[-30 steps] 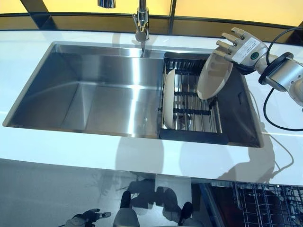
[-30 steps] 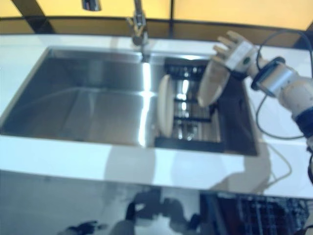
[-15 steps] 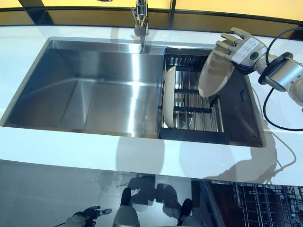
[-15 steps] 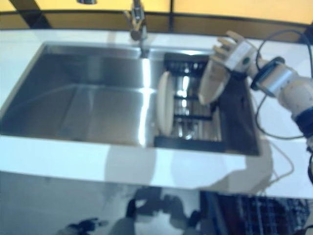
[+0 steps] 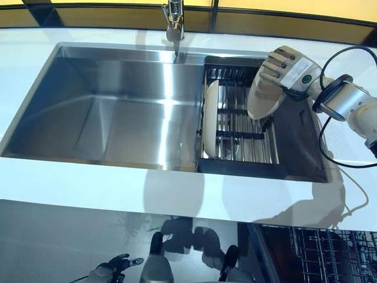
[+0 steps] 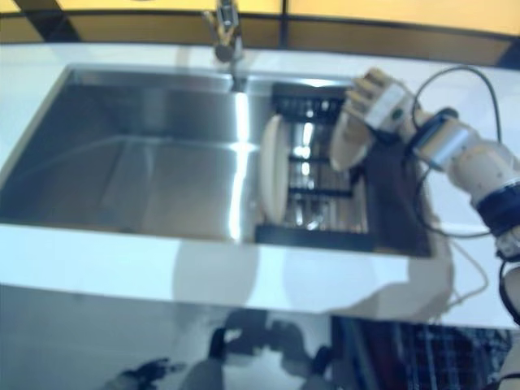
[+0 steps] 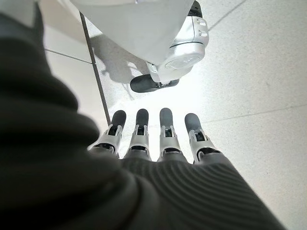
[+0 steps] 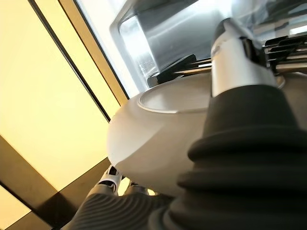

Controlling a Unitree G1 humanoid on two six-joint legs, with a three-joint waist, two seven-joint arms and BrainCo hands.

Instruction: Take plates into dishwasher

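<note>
- My left hand hangs over the pale tiled floor, holding nothing.
- My fingers run straight in a row, dark tips forward.
- The dark ribbed cover fills the near corner.
- A dark seam crosses the floor.

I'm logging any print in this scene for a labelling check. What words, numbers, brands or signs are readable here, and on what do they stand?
No text can be read in any view.
The right hand, open at a plate, has a white panel with a dark round mark on its back: too small to read.
The second plate, rack, sink and faucet bear no visible print.
</note>
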